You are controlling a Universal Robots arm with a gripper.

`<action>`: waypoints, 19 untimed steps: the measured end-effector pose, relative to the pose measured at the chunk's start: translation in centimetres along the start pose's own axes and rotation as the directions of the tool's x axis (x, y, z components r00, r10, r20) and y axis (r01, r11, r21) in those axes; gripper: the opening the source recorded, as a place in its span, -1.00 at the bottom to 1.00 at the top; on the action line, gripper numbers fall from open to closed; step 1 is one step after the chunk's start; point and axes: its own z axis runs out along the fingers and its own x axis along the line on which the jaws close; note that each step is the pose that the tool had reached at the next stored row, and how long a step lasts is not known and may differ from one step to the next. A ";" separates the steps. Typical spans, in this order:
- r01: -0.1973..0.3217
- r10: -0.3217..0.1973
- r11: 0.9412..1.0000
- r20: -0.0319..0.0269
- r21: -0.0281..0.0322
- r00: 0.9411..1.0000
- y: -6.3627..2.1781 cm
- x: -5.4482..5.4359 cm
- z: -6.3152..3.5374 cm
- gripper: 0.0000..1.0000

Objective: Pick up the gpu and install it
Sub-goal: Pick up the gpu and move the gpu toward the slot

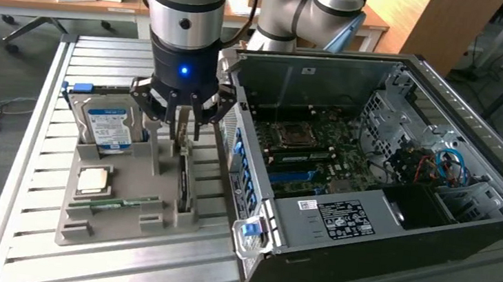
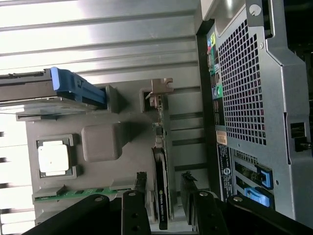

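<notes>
gpu (image 1: 184,186): on edge in tray slot, one end hidden behind gripper (image 1: 181,133); side lettering too small to read. hard drive (image 2: 29,90): cropped by picture edge. case label (image 1: 348,219): print illegible.

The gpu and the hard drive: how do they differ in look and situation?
The gpu is a thin card with a black fan; the hard drive is a thicker, labelled box. The open gripper straddles the gpu; the hard drive stands aside. Both stand on edge in the grey holder.
</notes>
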 end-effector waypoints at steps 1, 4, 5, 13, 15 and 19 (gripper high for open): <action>0.000 0.000 1.000 0.000 0.000 1.000 0.00 0.0 0.00 -0.17; 0.000 0.000 1.000 0.000 0.000 1.000 0.00 0.0 0.00 -0.17; 0.000 0.000 1.000 0.000 0.000 1.000 0.00 0.0 0.00 -0.17; 0.000 0.000 1.000 0.000 0.000 1.000 -0.25 0.0 0.00 0.09; 0.000 0.000 1.000 0.000 0.000 1.000 -0.65 -0.1 -0.04 0.09; 0.000 0.000 1.000 0.000 0.000 1.000 -1.26 -0.2 -0.07 0.09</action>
